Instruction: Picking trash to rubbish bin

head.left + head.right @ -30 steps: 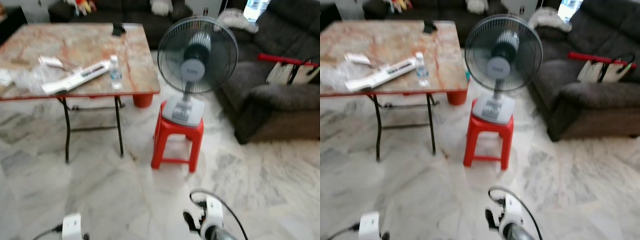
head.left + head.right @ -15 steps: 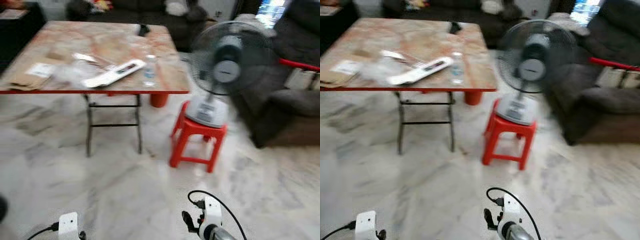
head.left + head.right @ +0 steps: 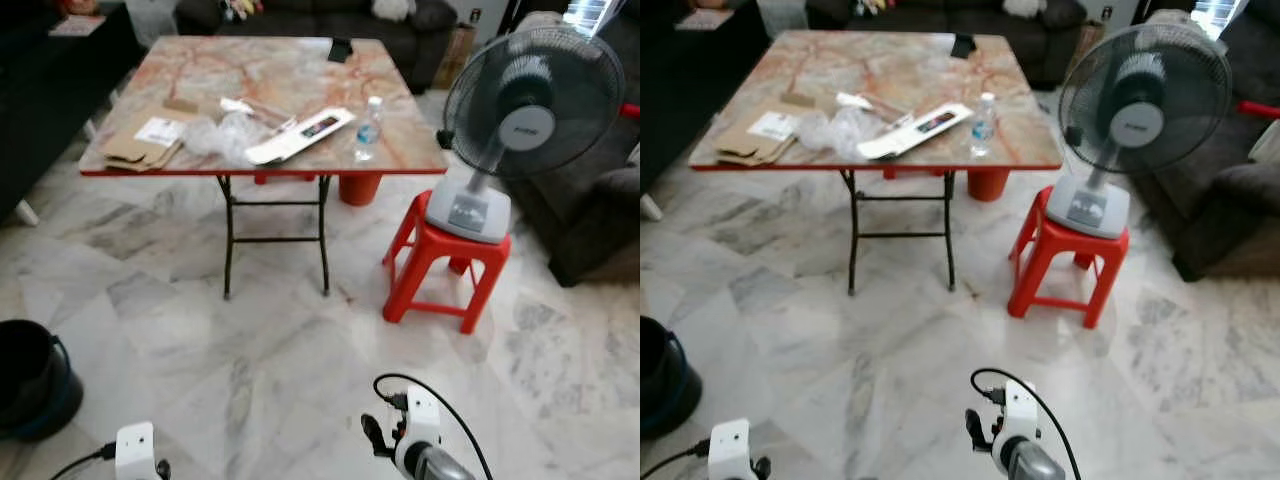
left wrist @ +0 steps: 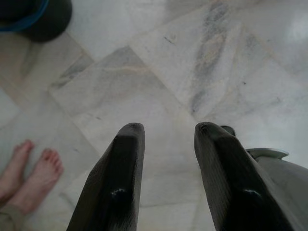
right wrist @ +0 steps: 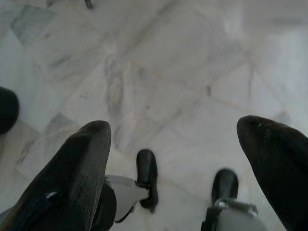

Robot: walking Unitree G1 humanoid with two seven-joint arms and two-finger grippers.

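Approach stage of trash collection: robot standing on the marble floor (image 3: 270,400), both arms low and holding nothing.

Folding table (image 3: 270,75) stands well ahead of both grippers and carries the likely trash: a flattened brown paper bag (image 3: 140,150), a long white carton (image 3: 300,135), crumpled clear plastic (image 3: 225,135) and a small water bottle (image 3: 368,128). Ahead of the right arm, a fan (image 3: 525,105) rests on a red stool (image 3: 445,260). Dark bin (image 3: 35,385) sits on the floor just outside the left arm. Left gripper (image 4: 168,144) points at bare floor, fingers moderately parted; right gripper (image 5: 180,149) likewise, fingers spread wide. Judged step: turning left towards the table; next move calls for walking nearer, then raising an arm to tabletop height.
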